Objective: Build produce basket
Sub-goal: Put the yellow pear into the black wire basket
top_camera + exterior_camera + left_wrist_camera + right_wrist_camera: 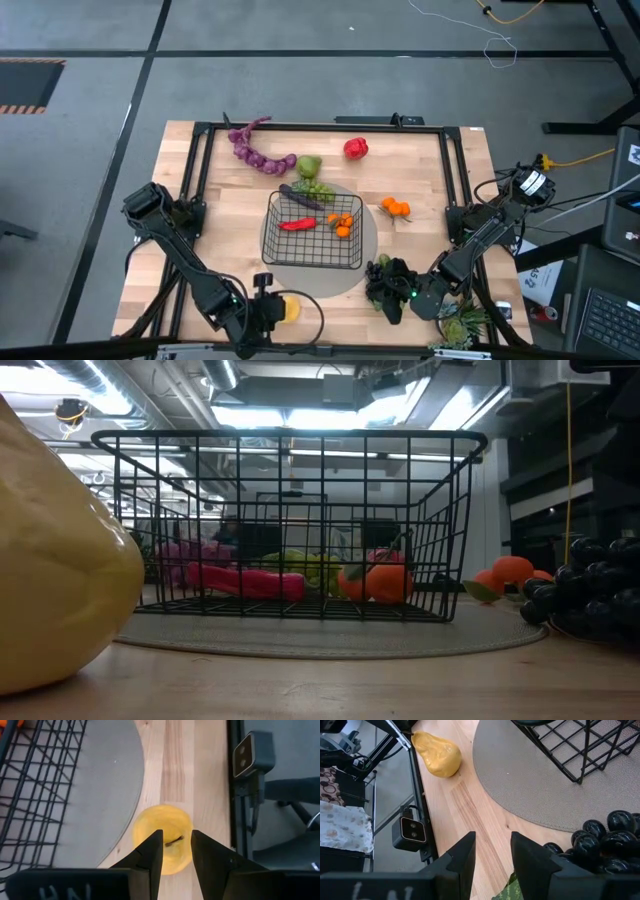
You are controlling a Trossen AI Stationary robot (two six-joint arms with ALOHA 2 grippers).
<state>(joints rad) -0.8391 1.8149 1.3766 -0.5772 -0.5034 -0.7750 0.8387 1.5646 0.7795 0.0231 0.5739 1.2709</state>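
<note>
Hovering just above the yellow fruit (162, 839) at the table's near edge, beside the grey mat (366, 262), the left gripper (176, 851) held its fingers slightly apart, the fruit's stem end facing up between them. The basket (313, 231) lay just beyond. The right gripper (492, 856), fingers parted, waited by the dark grapes (600, 845), farther off.

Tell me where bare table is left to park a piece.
Free: the wood left of the basket, below the purple string, and the strip between the red pepper and the oranges. Crowded: the front edge, with the left claw over the yellow fruit and the right claw by the grapes.
</note>
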